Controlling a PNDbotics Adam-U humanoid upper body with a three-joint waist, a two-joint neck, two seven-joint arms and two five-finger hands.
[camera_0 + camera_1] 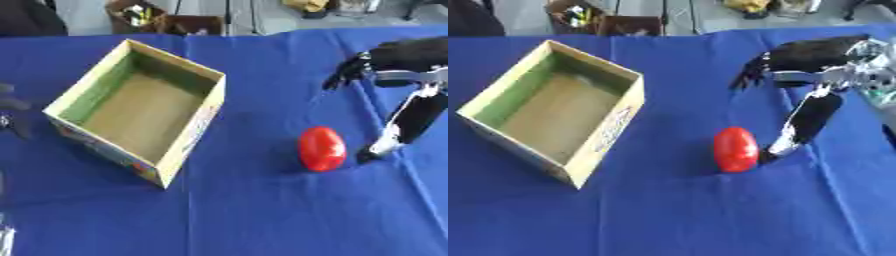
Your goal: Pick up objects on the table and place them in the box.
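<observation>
The red egg-shaped object (321, 148) lies on the blue tablecloth (262, 215), well to the right of the open box (140, 107) and slightly nearer than its middle. Just right of the red object, the right hand (802, 117) is spread, one long finger reaching down so its tip sits beside the object, the others splayed farther back; nothing is held. Being rounded, the object could roll away if nudged from one side only. A dark shape at the view's left edge, left of the box, may be the left hand; I cannot tell its state.
</observation>
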